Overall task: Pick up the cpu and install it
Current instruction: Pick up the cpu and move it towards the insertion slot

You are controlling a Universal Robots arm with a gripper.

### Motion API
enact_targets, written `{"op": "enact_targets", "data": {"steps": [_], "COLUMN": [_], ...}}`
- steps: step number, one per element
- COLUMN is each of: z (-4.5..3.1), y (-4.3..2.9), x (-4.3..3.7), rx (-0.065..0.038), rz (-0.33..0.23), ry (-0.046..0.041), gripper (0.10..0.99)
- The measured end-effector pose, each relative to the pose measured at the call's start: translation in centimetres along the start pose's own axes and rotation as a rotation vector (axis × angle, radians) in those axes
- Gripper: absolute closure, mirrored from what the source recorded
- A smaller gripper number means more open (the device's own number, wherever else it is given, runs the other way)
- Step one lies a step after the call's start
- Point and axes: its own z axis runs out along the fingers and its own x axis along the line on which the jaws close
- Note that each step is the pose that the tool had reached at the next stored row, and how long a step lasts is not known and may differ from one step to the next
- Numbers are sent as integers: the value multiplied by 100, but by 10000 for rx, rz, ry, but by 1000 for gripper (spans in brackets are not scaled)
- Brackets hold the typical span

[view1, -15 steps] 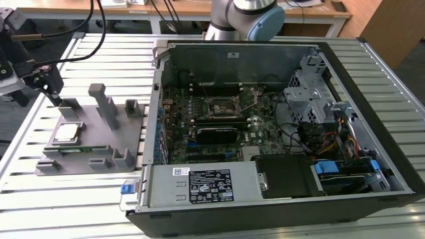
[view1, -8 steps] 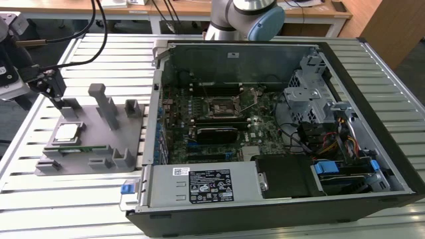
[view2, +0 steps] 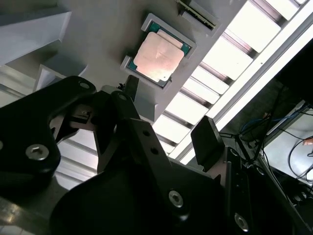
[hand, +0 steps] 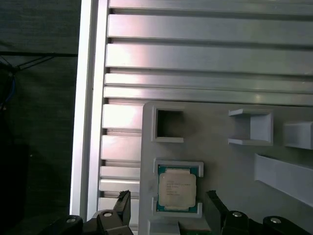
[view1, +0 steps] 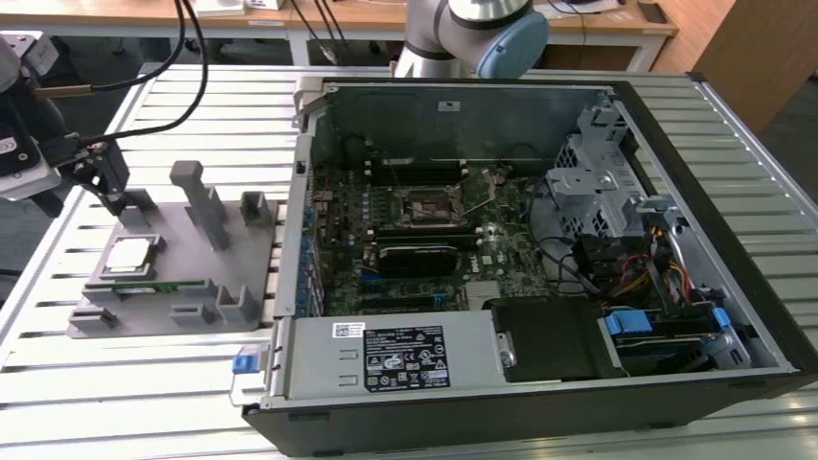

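Claw (view1: 113, 192) spread wide and empty, above the cpu (hand: 177, 190) (silvery top upward), which lies in a square recess near one edge of the grey holder (view1: 179, 287) on the tabletop (view1: 141, 383).

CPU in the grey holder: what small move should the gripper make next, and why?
Probably shift a little sideways to centre the open jaws over the cpu before lowering. In the first wrist view the gripper is open, its fingers flank the cpu, which lies flat in its pocket on the grey holder; the exterior view shows it above the cpu, not touching.
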Motion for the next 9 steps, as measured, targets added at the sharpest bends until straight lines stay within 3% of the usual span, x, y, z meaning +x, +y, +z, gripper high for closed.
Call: {"op": "enact_targets", "data": {"steps": [9], "z": [155], "y": [-9], "x": [-57], "rx": [0], "rz": [-64], "ry": [5], "gripper": [380]}}
